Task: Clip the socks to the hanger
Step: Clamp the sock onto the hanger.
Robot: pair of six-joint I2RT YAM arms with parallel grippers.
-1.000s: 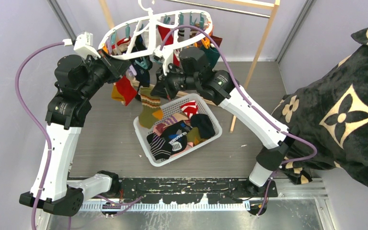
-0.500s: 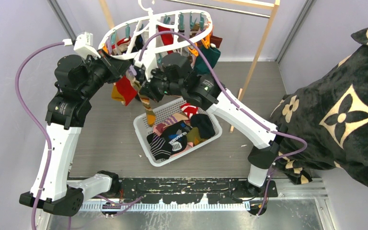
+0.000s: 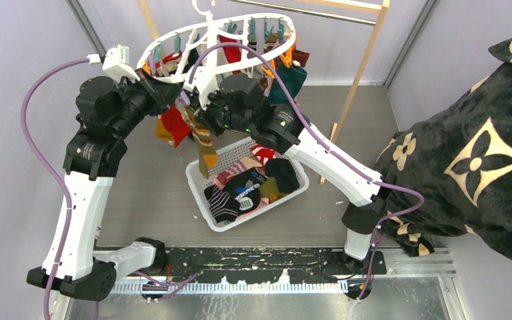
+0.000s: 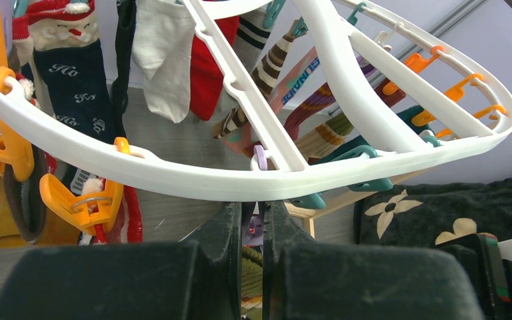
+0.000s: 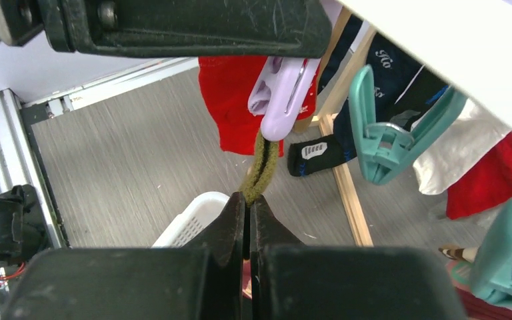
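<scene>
My right gripper (image 5: 247, 200) is clenched on the olive sock (image 5: 261, 160), its top at the purple peg (image 5: 283, 100) that my left gripper (image 4: 253, 215) seems to squeeze under the hanger (image 4: 193, 181); letting go before the peg bites would drop the sock.

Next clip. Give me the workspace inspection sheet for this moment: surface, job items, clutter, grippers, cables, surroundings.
Surface: grey wood-grain table, carrying a white mesh basket.
Job's things: hanger with many socks already clipped; loose socks piled in the basket; olive sock held up with its top edge at the purple peg.
Clutter: black flower-print blanket at the right edge.
Grippers: left gripper closed on the purple peg under the hanger rim; right gripper shut on the olive sock.
Cables: purple cables loop along both arms; one crosses the hanger in the top view.
Surroundings: wooden rack, pale walls.
</scene>
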